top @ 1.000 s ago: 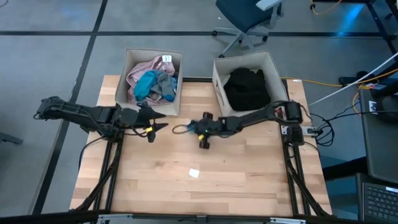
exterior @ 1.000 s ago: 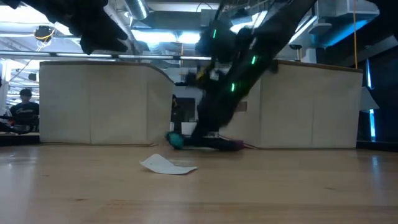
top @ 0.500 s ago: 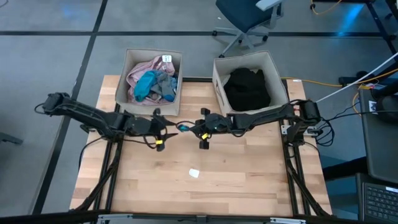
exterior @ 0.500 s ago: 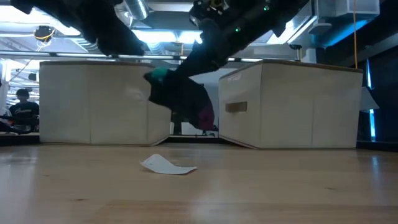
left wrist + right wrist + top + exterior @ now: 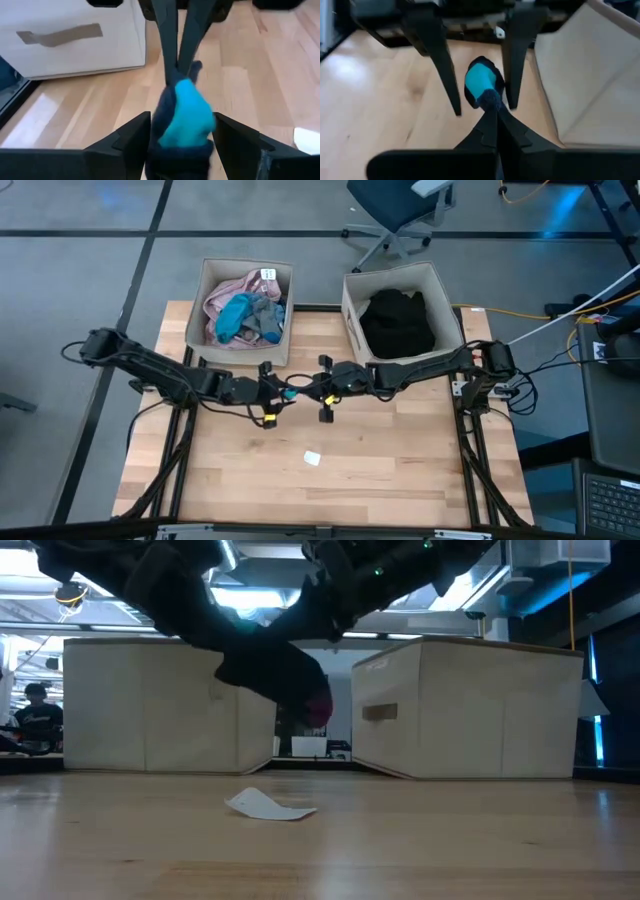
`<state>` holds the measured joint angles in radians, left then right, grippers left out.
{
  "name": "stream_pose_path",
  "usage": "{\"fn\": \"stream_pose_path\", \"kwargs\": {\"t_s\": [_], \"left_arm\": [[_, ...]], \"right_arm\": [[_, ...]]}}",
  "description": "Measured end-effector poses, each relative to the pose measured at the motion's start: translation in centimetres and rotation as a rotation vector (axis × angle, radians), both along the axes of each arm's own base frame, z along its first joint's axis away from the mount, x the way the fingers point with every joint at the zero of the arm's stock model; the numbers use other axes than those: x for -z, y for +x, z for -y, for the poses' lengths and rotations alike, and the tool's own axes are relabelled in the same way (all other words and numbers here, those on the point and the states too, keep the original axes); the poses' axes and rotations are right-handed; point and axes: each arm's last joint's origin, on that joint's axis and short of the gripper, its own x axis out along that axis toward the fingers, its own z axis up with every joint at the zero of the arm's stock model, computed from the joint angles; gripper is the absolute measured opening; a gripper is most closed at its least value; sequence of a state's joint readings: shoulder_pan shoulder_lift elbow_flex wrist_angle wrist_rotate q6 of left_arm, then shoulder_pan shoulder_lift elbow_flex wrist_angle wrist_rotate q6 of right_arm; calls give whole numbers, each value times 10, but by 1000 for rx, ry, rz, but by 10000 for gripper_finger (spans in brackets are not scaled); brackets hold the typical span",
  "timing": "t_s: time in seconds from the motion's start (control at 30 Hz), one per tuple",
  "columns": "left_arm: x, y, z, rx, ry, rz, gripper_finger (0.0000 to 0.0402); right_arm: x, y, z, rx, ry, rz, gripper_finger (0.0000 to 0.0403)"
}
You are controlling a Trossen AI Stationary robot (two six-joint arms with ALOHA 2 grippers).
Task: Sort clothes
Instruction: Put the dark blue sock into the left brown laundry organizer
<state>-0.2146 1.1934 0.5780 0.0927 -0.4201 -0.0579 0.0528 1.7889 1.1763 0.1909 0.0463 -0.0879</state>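
Observation:
A small teal and navy sock (image 5: 291, 388) is held up above the table's middle. My right gripper (image 5: 304, 387) is shut on it. It also shows in the right wrist view (image 5: 481, 82) and the left wrist view (image 5: 184, 117). My left gripper (image 5: 281, 391) is open, and its two fingers (image 5: 442, 70) stand on either side of the sock. In the low view both grippers and the sock form one dark mass (image 5: 285, 680) clear of the table top. My right gripper pinches the sock's navy end (image 5: 489, 98) between its two fingertips. It comes about level from the table's right. The sock is lifted clear of the table, and its teal part sticks out toward my left gripper. My left gripper: I cannot tell whether its fingers touch the sock's sides.
A beige bin (image 5: 200, 300) at the far left holds pink, teal and grey clothes. A second beige bin (image 5: 350, 305) at the far right holds black clothes. A small white paper tag (image 5: 313, 458) lies on the wood nearer the front edge.
My right gripper has lifted the sock off the table and carried it a little toward the table's left. My left gripper has gone toward the table's right, up to the sock, and its open fingers now stand around it.

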Motion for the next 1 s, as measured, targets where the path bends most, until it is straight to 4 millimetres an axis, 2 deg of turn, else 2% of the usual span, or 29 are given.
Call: {"fn": "stream_pose_path", "kwargs": {"t_s": [0.13,0.37,0.43,0.6,0.73,0.83,1.0], "left_arm": [[2,2,0,15,26,-3,167],[-8,2,0,25,39,31,40],[-9,1,0,32,63,30,12],[-19,-7,-4,-15,118,33,8],[-56,-24,-12,-161,232,52,5],[-90,-41,-23,-333,369,111,7],[-125,-69,-58,-630,537,162,5]], "right_arm": [[-4,2,-2,-58,23,42,4],[2,7,-2,-43,95,70,13],[1,8,-2,-39,108,89,35],[-6,6,-2,-39,107,99,130],[-30,-10,-1,-41,81,83,206],[-44,-24,1,0,41,53,246],[-37,-23,2,10,31,17,278]]}}
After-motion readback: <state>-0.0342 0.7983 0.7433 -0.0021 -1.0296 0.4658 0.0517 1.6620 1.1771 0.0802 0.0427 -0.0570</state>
